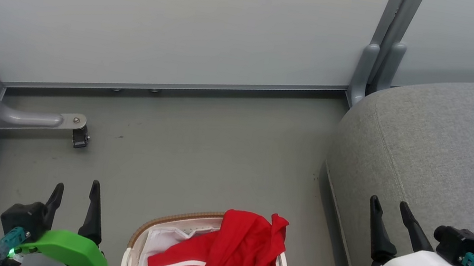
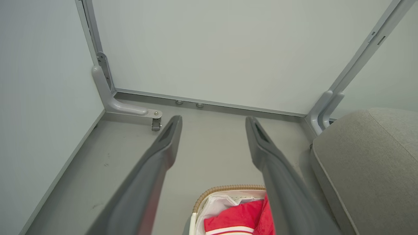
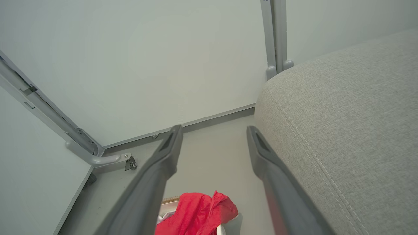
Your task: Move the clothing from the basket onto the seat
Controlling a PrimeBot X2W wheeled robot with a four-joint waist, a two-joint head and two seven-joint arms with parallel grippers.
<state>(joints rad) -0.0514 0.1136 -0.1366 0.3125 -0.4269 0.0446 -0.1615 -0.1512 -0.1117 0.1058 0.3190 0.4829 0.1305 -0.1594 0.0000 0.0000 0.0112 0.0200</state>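
The red clothing (image 1: 240, 258) with white stripes lies heaped in the basket (image 1: 137, 237), a white one with a brown woven rim and white liner, at the bottom middle of the head view. The grey seat (image 1: 445, 153) fills the right side. My left gripper (image 1: 75, 190) stands open to the left of the basket, nothing between its fingers. My right gripper (image 1: 390, 209) is open too, hovering over the seat's front edge, right of the basket. The left wrist view shows the clothing (image 2: 235, 218) and basket rim (image 2: 222, 189) low between the fingers; the right wrist view shows the clothing (image 3: 196, 212) and seat (image 3: 343, 124).
Pale partition walls (image 1: 166, 10) close off the back and left, with grey metal posts (image 1: 387, 42) at the corners. A metal foot with a small caster (image 1: 79, 138) juts from the left wall onto the grey floor (image 1: 215, 148) between walls, basket and seat.
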